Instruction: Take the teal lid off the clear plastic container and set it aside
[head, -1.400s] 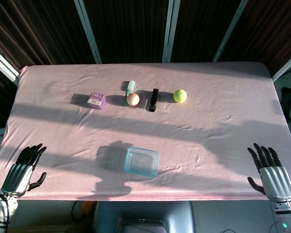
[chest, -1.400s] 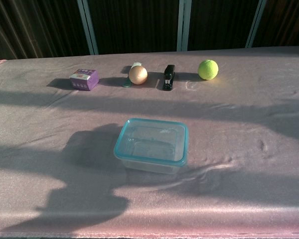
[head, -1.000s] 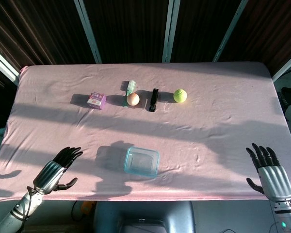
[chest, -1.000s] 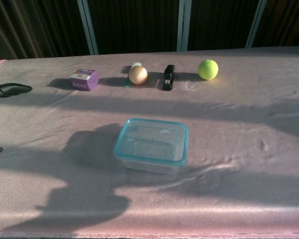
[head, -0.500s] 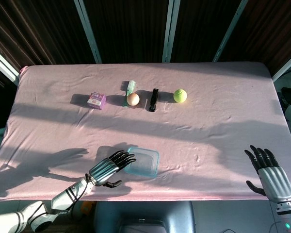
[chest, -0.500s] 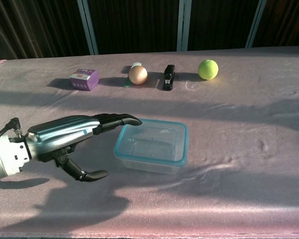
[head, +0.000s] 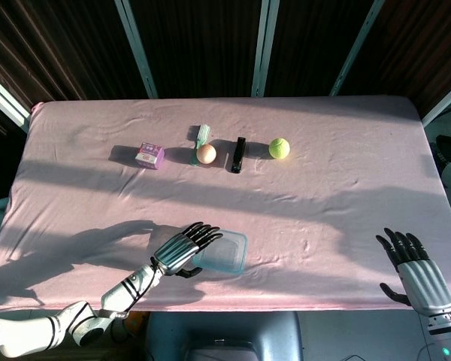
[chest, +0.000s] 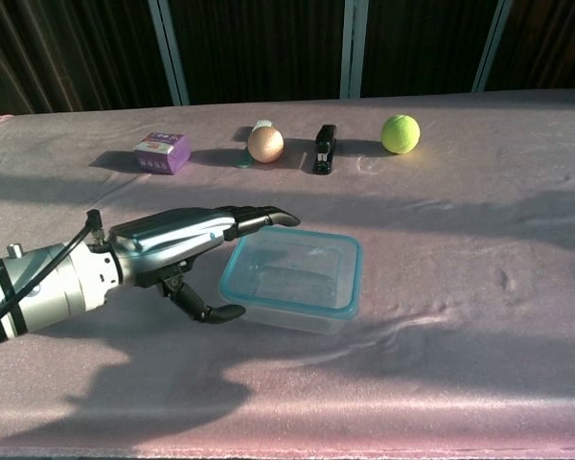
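A pink cloth covers the table in front of dark slatted panels, and your landmark is the clear plastic container, which sits near the front edge with its teal lid on. Beyond it runs a row: purple box, green brush, egg, black stapler, tennis ball. Your left hand hovers at the container's left side, fingers spread and extended over the lid's left rim, thumb low beside the wall, holding nothing. Your right hand waits well to the container's right, fingers apart, empty. Bring the fingers down onto the rim's corner, hook the thumb under its lip, and peel upward; the light box will likely slide, so consider steadying it with the right hand.
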Robot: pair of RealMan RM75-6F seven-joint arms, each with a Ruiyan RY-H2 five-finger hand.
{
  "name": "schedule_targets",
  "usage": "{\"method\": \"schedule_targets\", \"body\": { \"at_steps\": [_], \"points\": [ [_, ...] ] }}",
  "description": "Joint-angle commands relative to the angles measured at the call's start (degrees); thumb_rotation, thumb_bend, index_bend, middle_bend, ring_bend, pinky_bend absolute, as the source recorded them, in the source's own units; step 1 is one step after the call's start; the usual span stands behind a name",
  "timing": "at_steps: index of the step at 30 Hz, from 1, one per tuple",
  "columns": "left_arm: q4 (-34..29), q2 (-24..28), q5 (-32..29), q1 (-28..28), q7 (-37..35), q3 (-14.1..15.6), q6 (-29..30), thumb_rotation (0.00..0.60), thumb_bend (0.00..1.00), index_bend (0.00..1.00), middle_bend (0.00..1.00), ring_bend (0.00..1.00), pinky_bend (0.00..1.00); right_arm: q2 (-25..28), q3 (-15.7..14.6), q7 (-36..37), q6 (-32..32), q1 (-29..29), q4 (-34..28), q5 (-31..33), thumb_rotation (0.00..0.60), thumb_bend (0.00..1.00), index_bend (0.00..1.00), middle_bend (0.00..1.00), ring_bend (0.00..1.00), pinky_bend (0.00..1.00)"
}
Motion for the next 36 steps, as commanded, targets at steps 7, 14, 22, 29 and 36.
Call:
{"method": "schedule_targets", "body": {
  "at_steps": [7,14,22,29,36],
  "points": [
    [0.2,-0.2,-3.5,-2.7,2.8,-0.6,-4.3,0.6,0.29,0.0,0.0,0.0,0.0,-0.2,-0.1,-0.6,-1.0,0.2,-0.2,-0.1,0.6,0.34,0.0,0.0,0.0,0.0],
    [0.6,-1.8,-6.7,-3.5,6.0,-1.4,-5.0,0.6,0.29,0.0,0.0,0.0,0.03,-0.3,0.0,-0.9,-1.3,0.2,-0.1,-0.3,0.6,0.34,0.0,0.0,0.0,0.0],
    [2.0,-4.5,-6.6,-2.8,6.1,-0.7,-1.9,0.6,0.29,0.0,0.11,0.31,0.29,-2.0,0.8,-2.5,-4.0,2.1,0.9,-0.3,0.6,0.34,0.0,0.0,0.0,0.0],
    [7.2,-9.9,-2.4,-0.7,4.0,1.5,5.3,0.6,0.29,0.0,0.19,0.41,0.38,-6.1,3.2,-6.1,-12.7,9.0,2.0,0.0,0.6,0.34,0.02,0.0,0.0,0.0],
    [9.0,-12.1,-1.9,0.4,5.9,2.1,7.7,0.6,0.29,0.0,0.17,0.39,0.36,-12.9,3.8,2.3,-17.6,16.4,8.7,-5.1,0.6,0.34,0.23,0.01,0.0,0.0]
  ]
}}
